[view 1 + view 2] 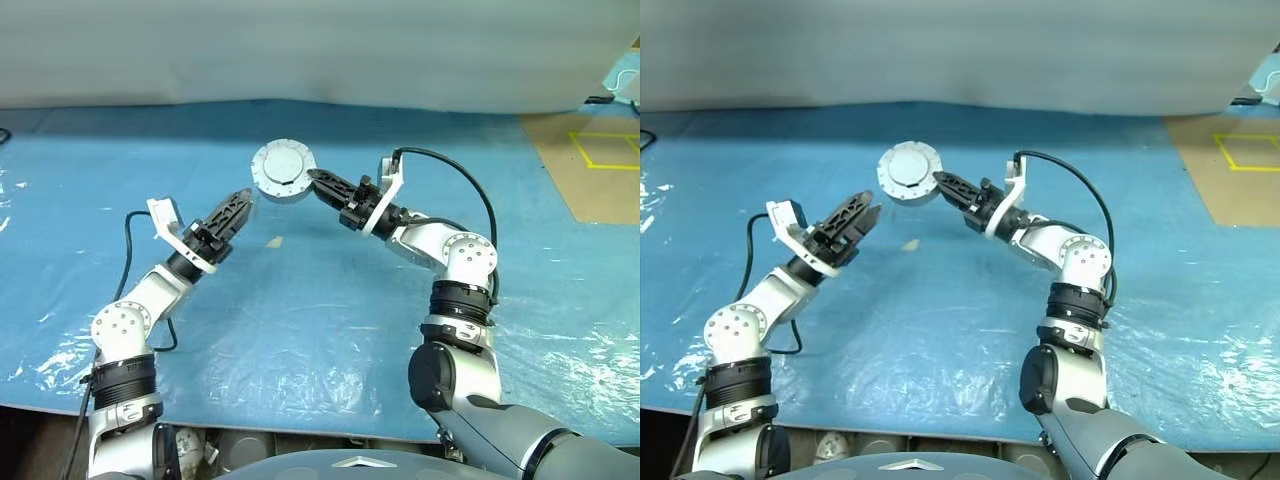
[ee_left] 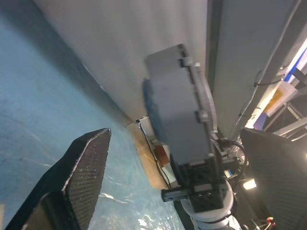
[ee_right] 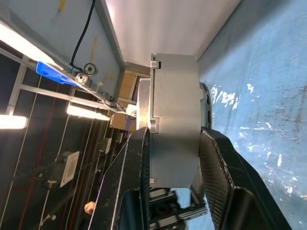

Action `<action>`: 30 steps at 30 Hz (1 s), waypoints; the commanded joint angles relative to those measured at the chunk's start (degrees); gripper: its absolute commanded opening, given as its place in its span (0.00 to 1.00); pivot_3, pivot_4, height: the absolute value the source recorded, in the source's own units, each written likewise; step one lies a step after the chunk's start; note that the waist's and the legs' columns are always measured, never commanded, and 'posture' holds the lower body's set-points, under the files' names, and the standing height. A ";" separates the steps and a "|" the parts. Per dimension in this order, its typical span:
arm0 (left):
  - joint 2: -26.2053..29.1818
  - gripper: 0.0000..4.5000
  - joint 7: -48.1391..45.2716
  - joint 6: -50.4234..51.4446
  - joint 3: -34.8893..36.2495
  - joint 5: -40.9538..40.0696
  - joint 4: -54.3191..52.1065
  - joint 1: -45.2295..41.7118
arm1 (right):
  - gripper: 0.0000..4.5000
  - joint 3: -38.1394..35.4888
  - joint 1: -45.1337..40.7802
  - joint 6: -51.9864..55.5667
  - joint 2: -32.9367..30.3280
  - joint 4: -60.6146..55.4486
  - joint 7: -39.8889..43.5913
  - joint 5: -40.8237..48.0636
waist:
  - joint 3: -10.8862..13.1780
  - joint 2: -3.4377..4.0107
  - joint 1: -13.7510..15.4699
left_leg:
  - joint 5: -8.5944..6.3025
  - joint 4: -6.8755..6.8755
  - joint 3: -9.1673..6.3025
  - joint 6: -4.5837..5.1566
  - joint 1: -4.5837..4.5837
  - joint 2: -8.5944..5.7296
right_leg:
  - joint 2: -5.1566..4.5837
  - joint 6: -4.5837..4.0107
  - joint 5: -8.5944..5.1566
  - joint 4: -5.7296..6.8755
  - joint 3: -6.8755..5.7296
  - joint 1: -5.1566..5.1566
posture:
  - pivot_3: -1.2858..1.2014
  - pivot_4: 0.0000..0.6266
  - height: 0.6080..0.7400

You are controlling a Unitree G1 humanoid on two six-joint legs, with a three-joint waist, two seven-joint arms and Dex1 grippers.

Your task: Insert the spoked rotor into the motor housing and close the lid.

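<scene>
Pinching the housing (image 1: 283,171) by its rim, my right gripper (image 1: 322,184) bears stiff, slippery metal; left gripper (image 1: 238,208), just beside, gapes.

One motor housing (image 1: 283,171), lid closed, raised above one blue table cover (image 1: 300,330). Two grippers: the right gripper (image 1: 318,180) at the housing's edge, the left gripper (image 1: 240,204) beside it. One small pale scrap (image 1: 274,241) below the housing.
</scene>
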 commanded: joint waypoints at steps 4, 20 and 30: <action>-1.23 0.99 -1.39 -0.23 0.10 -2.27 0.29 -3.19 | 0.26 1.53 -1.92 -0.46 -0.19 -4.42 0.83 6.18 | 0.00 0.00 0.26 | 0.00 0.12 -0.21 0.00 -0.08 -0.04 | -0.02 0.04 0.02 0.02 -0.12 0.08 | 0.52 0.24 1.00; -9.69 0.99 -2.72 -7.41 -1.84 3.07 11.93 -13.39 | 0.26 3.74 -1.02 -1.60 -1.03 -4.78 -1.45 8.42 | 0.01 -0.02 0.62 | 0.00 0.75 -0.51 0.00 -0.21 -0.04 | -0.07 0.06 0.04 0.47 -0.22 0.16 | 0.52 0.24 1.00; -11.60 0.71 -3.34 -11.13 -2.53 8.21 13.60 -14.62 | 0.26 4.47 -0.77 -2.12 -1.35 -4.43 -2.27 8.65 | 0.01 -0.02 0.75 | 0.00 0.91 -0.57 0.00 -0.26 -0.05 | -0.09 0.07 0.05 0.58 -0.25 0.16 | 0.52 0.24 1.00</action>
